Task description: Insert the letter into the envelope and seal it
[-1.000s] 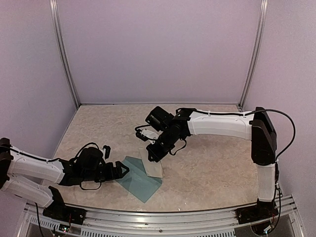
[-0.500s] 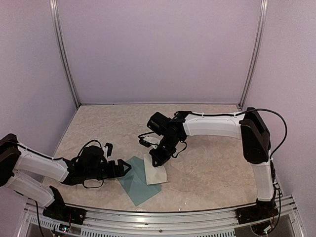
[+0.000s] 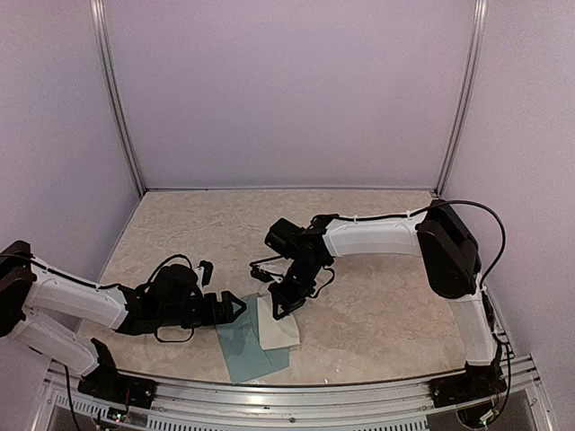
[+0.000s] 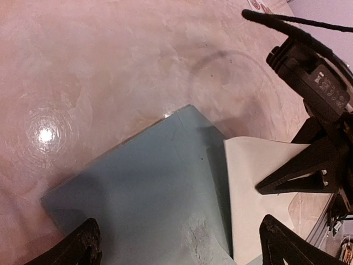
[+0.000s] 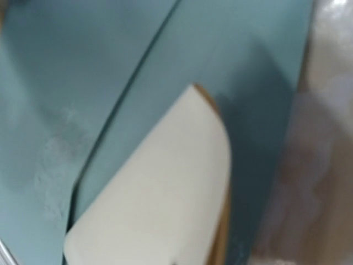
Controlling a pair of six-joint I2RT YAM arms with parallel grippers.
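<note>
Letter (image 3: 280,330): cream sheet, folded, lying partly over the right part of the envelope, near the table's front edge; plain side up.
Envelope (image 3: 241,348): teal, flat on the table (image 3: 377,296), just ahead of the left gripper; the flap line shows in the right wrist view, with the letter's corner lying across it.
Right gripper (image 3: 286,303): clenched on the letter's far edge, holding the sheet down at the envelope.
Left gripper (image 3: 235,308): released, fingers spread wide, low over the envelope's left edge; it touches nothing that I can tell.
Step in hand: getting the letter into the envelope; it looks not yet inside.
Next move: likely the left gripper pins or lifts the envelope's mouth while the right slides the sheet in.
In the way: the envelope can slip on the smooth table; the right arm's cable hangs nearby.
</note>
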